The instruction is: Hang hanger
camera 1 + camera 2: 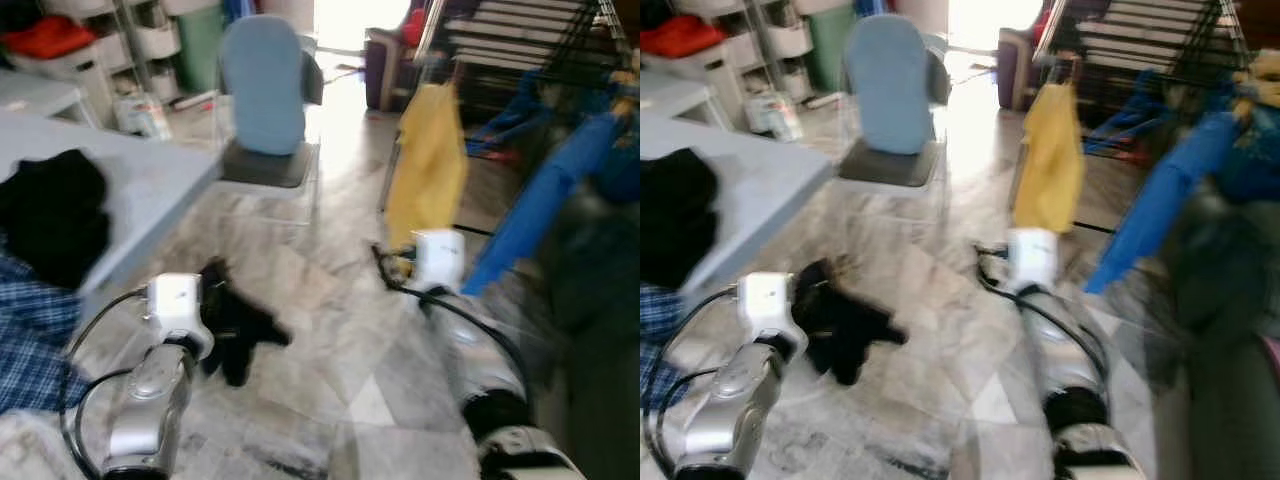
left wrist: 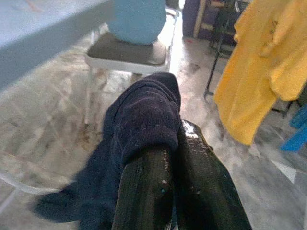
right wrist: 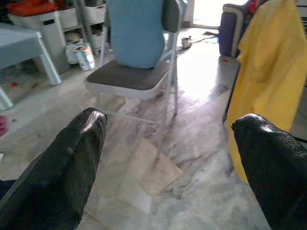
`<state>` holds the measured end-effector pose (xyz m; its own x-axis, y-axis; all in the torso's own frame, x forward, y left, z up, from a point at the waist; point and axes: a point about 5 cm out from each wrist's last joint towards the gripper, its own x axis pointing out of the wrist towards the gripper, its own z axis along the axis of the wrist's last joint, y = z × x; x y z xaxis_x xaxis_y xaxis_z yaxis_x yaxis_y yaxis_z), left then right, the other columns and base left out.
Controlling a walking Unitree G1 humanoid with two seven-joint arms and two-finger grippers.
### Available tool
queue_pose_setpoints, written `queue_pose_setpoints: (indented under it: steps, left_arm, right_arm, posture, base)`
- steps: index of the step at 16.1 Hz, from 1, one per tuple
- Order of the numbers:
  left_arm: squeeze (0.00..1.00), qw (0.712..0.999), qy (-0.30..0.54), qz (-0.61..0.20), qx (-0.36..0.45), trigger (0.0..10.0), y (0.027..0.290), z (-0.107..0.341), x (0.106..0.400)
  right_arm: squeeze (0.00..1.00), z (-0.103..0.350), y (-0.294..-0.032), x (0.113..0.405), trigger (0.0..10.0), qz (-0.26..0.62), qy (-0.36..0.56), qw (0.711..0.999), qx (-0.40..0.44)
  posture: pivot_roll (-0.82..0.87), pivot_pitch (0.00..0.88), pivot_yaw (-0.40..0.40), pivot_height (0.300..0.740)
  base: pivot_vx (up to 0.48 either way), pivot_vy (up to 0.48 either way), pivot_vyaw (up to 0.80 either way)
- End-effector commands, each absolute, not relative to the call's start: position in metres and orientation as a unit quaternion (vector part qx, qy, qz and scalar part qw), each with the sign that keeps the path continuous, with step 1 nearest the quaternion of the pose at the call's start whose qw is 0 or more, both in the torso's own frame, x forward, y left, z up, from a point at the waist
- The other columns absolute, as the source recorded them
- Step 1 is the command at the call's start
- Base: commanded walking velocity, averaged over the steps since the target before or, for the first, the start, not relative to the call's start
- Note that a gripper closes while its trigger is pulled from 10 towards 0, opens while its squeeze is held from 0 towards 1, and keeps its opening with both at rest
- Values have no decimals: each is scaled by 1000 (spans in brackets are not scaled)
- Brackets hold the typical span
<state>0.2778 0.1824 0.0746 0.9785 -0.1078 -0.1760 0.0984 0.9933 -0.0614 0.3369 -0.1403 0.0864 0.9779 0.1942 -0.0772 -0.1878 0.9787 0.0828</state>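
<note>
The left gripper (image 2: 175, 143) was squeezed tight on a soft, dark blue cloth (image 2: 139, 120) that hung limp over the shiny marble floor (image 1: 330, 330). The right gripper (image 3: 175, 158) had its rough black fingers (image 3: 62, 172) spread wide. A floppy yellow shirt (image 1: 428, 160) hung on the metal drying rack (image 1: 520, 40), near a blue-backed chair (image 1: 265, 90).

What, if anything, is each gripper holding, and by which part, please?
The left gripper pinches a dark garment by a bunched fold at its top. The right gripper holds nothing.
</note>
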Motion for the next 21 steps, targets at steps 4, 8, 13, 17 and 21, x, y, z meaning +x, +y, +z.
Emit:
queue_pose_setpoints:
  steps: [4, 8, 13, 17, 21]
  left_arm:
    - [0, 995, 84, -49, -21, 10000, 194, 74, 281]
    - [0, 995, 75, -40, -48, 10000, 195, 76, 288]
    - [0, 994, 75, -54, -50, 10000, 186, 72, 289]
    - [0, 995, 69, -48, -44, 10000, 188, 74, 293]
    - [0, 995, 69, -46, -46, 10000, 188, 74, 294]
  right_arm:
    - [0, 92, -137, 342, 10000, 75, 36, 995, 49]
    - [0, 91, -141, 340, 10000, 49, 33, 997, 46]
    - [0, 89, -140, 341, 10000, 67, 43, 996, 35]
    - [0, 91, -137, 342, 10000, 78, 46, 995, 33]
    - [0, 91, -137, 343, 10000, 82, 49, 995, 30]
  posture:
    - [10, 0, 43, 740]
    - [-18, 0, 56, 740]
    - [-30, 0, 10, 740]
    - [-31, 0, -9, 740]
    - [-31, 0, -17, 740]
  base:
    - [0, 0, 0]
    - [0, 0, -800]
    - [0, 0, -800]
    - [0, 0, -800]
    - [247, 0, -800]
